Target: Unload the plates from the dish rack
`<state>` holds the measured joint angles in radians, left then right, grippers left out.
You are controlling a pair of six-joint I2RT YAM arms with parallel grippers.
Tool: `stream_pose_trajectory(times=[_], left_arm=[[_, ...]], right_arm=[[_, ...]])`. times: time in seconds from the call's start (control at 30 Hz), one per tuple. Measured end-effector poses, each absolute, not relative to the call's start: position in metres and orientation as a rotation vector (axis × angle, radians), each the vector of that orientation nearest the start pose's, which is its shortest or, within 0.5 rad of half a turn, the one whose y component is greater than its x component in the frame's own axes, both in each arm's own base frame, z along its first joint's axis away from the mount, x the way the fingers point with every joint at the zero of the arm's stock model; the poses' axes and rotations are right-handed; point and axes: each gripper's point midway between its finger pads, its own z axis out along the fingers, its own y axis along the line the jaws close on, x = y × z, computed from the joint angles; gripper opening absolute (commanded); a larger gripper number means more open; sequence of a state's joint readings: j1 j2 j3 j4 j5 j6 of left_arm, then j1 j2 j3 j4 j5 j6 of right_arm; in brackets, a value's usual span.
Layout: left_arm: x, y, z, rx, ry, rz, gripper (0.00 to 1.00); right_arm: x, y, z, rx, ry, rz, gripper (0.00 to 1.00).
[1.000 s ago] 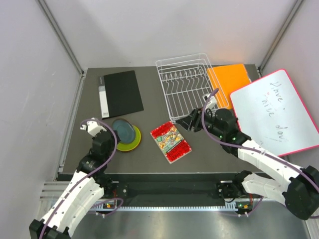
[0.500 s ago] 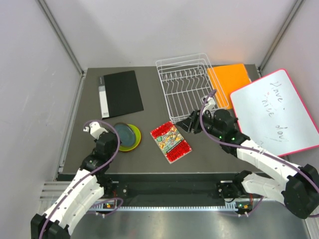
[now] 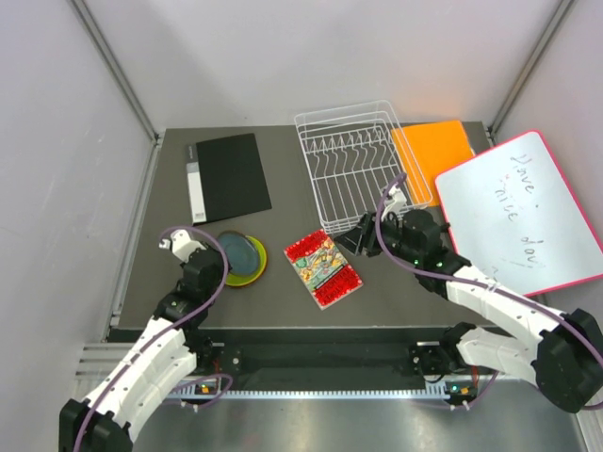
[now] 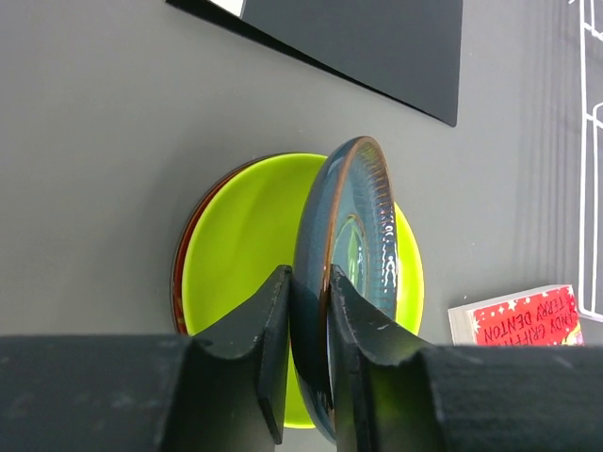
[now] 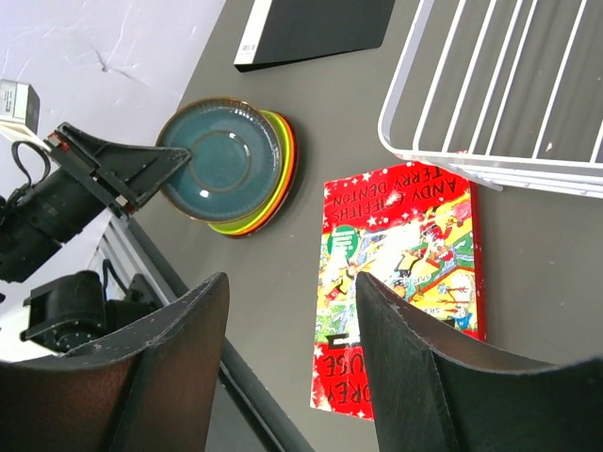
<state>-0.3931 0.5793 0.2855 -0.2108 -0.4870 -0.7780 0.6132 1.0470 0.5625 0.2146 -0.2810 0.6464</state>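
My left gripper (image 4: 306, 282): near left of the table (image 3: 283, 212), fingers pinched together on the rim of the teal plate.
Teal plate (image 4: 353, 245): held tilted on edge over the stack, its hollow face turned right. I cannot tell whether its low edge touches the plate beneath.
Lime green plate (image 4: 245, 245): lying flat, top of the stack, directly under the teal one.
Orange plate (image 5: 256, 222): only a thin edge shows below the lime one.
Dark red plate (image 4: 181, 273): bottom of the stack, a sliver of rim showing at the left.
Red packet (image 3: 323, 268): flat on the table, near centre, just right of the stack and apart from it.
My right gripper (image 5: 292, 282): fingers spread apart, holding nothing, hovering over the packet, near the rack's near edge.
Dish rack (image 3: 353, 160): white wire, far centre of the table.
Black folder (image 3: 231, 176): flat, far left.
Orange board (image 3: 433, 151): far right, touching the rack's right side.
Whiteboard (image 3: 523, 212): pink-edged, at the right edge, overlapping the board's corner.
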Motion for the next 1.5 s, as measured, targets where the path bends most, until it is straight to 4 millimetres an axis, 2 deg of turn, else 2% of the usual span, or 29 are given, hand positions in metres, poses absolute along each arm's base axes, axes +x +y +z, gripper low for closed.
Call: stream_pose_trajectory(times=[0.13, 0.23, 0.37, 0.53, 0.6, 0.7, 0.77, 1.0, 1.2, 1.27, 1.37, 1.43, 1.5], left_arm=[[0.251, -0.043, 0.098, -0.672, 1.917, -0.230, 0.29], [0.250, -0.042, 0.094, -0.672, 1.930, -0.212, 0.40], [0.245, -0.037, 0.084, -0.671, 1.969, -0.167, 0.41], [0.243, -0.035, 0.082, -0.673, 1.977, -0.151, 0.42], [0.242, -0.035, 0.081, -0.674, 1.979, -0.146, 0.49], [0.241, -0.034, 0.080, -0.670, 1.989, -0.136, 0.53], [0.239, -0.033, 0.078, -0.670, 1.998, -0.128, 0.62], [0.237, -0.030, 0.076, -0.660, 2.016, -0.101, 0.76], [0.246, -0.031, 0.101, -0.642, 1.970, -0.106, 0.81], [0.249, -0.031, 0.114, -0.623, 1.947, -0.115, 0.82], [0.256, -0.035, 0.136, -0.563, 1.913, -0.133, 0.82], [0.261, -0.042, 0.149, -0.507, 1.894, -0.167, 0.83], [0.269, -0.052, 0.160, -0.448, 1.873, -0.210, 0.83]], right_arm=[[0.246, 0.261, 0.186, -0.175, 1.978, 1.107, 0.57], [0.246, 0.259, 0.187, -0.172, 1.978, 1.104, 0.57], [0.244, 0.256, 0.185, -0.164, 1.980, 1.096, 0.57], [0.242, 0.253, 0.178, -0.158, 2.001, 1.086, 0.57], [0.242, 0.253, 0.177, -0.156, 2.006, 1.083, 0.57], [0.242, 0.252, 0.178, -0.155, 2.002, 1.083, 0.57], [0.241, 0.251, 0.179, -0.155, 1.999, 1.084, 0.57], [0.237, 0.243, 0.183, -0.157, 1.985, 1.055, 0.58], [0.238, 0.219, 0.179, -0.142, 1.996, 0.928, 0.61], [0.239, 0.209, 0.176, -0.130, 2.004, 0.871, 0.57], [0.244, 0.183, 0.176, -0.066, 1.991, 0.728, 0.59], [0.248, 0.163, 0.182, -0.020, 1.952, 0.628, 0.64], [0.251, 0.145, 0.191, 0.015, 1.901, 0.540, 0.75]])
